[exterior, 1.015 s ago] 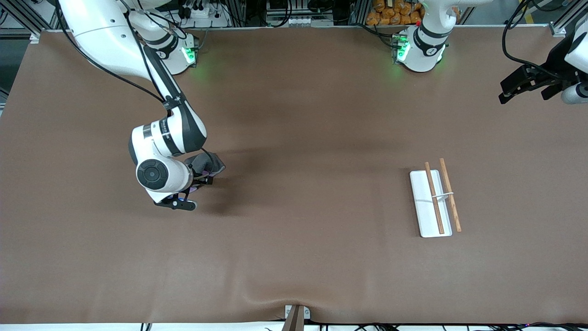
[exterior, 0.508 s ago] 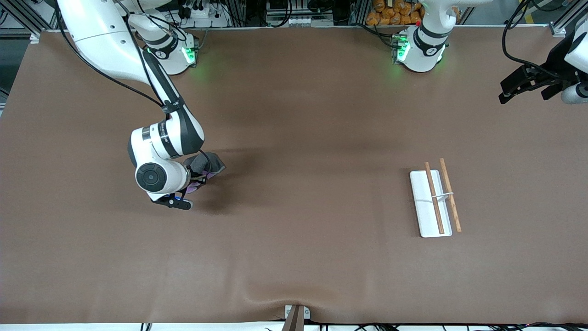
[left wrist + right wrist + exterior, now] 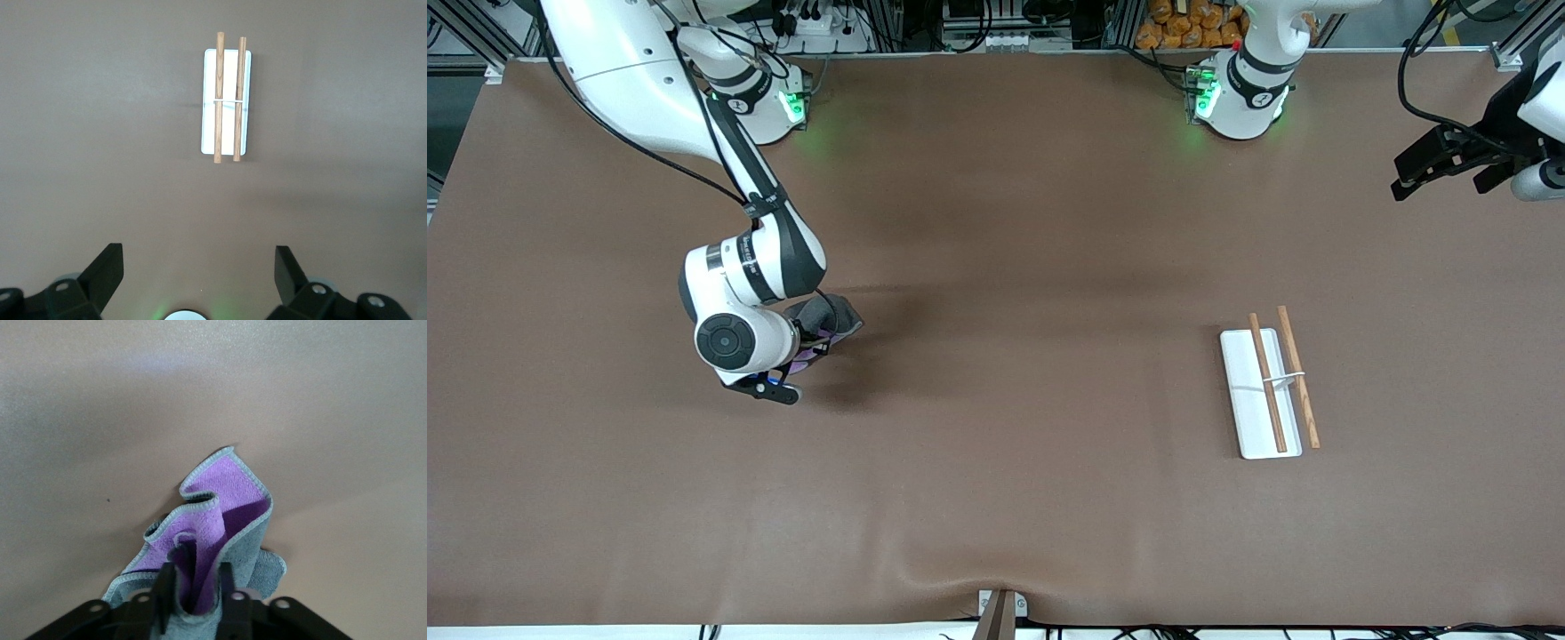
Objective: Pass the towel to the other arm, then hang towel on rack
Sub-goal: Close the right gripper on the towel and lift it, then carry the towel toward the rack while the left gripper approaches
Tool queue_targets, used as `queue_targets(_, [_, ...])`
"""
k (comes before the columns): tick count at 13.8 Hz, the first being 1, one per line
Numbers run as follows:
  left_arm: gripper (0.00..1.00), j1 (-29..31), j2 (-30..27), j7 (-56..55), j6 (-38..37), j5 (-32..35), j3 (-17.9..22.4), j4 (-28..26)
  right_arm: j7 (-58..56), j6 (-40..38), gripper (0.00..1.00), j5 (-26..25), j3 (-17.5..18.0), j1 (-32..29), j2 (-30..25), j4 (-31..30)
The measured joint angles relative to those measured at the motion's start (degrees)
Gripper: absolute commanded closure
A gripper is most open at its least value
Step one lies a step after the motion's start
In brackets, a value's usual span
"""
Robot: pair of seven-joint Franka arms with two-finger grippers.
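Only the right wrist view shows the grip: the right gripper (image 3: 195,587) pinches a fold of the towel (image 3: 220,513), its fingers (image 3: 164,588) closed on bunched cloth. The towel is grey with a purple underside and pale stitched edges, crumpled on the table (image 3: 996,498) well toward the right arm's end from the rack (image 3: 1267,391). Bare table lies between them. The left gripper (image 3: 199,273) waits, jaws spread, high above the rack.

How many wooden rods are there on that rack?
2: both wooden rods run side by side above the rack's white base, toward the left arm's end of the table.
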Motion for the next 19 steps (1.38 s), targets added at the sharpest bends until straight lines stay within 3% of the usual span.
queue_targets(2, [0.0, 0.0, 0.0, 0.0, 0.0, 0.0, 0.02, 0.0, 0.02, 0.0, 1.0, 0.1, 0.01, 0.0, 0.0, 0.0])
queue_targets(7, [0.0, 0.0, 0.0, 0.0, 0.0, 0.0, 0.03, 0.0, 0.5, -2.79, 1.0, 3.52, 0.03, -0.01, -0.04, 2.46])
queue_targets(14, [0.0, 0.0, 0.0, 0.0, 0.0, -0.64, 0.05, 0.1, 4.57, -16.41, 1.0, 14.87, -0.22, -1.16, -0.45, 14.61])
queue_targets(19, [0.0, -0.01, 0.0, 0.0, 0.0, -0.98, 0.02, 0.26, 16.87, -18.83, 1.0, 24.91, 0.17, -1.09, -0.51, 20.73])
